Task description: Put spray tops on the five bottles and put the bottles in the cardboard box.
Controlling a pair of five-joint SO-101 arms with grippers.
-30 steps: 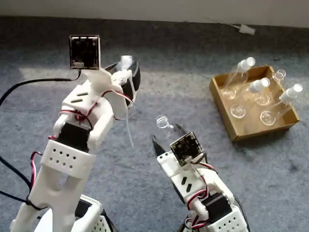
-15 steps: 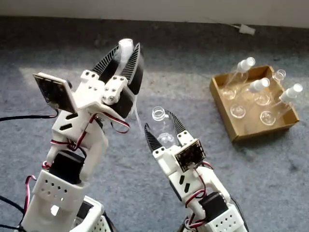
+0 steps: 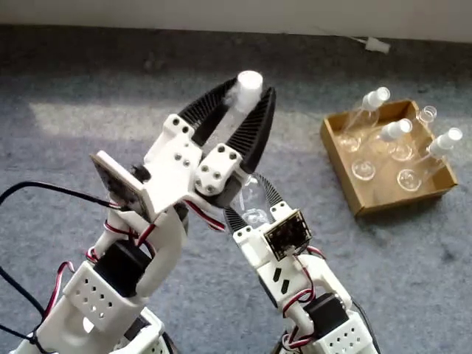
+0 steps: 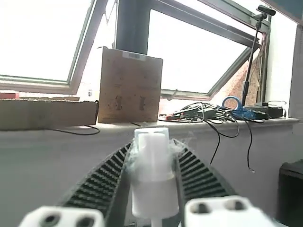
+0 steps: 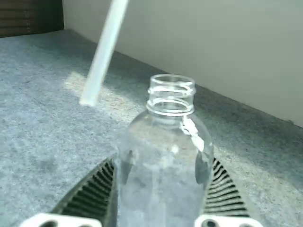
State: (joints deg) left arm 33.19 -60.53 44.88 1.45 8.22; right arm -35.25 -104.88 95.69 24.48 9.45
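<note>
Four bottles (image 3: pixel 366 110) lie in the cardboard box (image 3: pixel 402 200), three capped; the right gripper (image 3: pixel 251 203) clamps the fifth bottle (image 5: pixel 163 156), neck open, while the left gripper (image 3: pixel 249 88) pinches a spray top (image 4: pixel 151 165) above it

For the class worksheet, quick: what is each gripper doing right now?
Left gripper: shut on the spray top.
Right gripper: shut on the uncapped bottle.

Windows (image 4: pixel 42 38) glare white; a sunlit patch (image 3: pixel 81 122) crosses the carpet (image 3: pixel 369 258), probably daylight.
</note>
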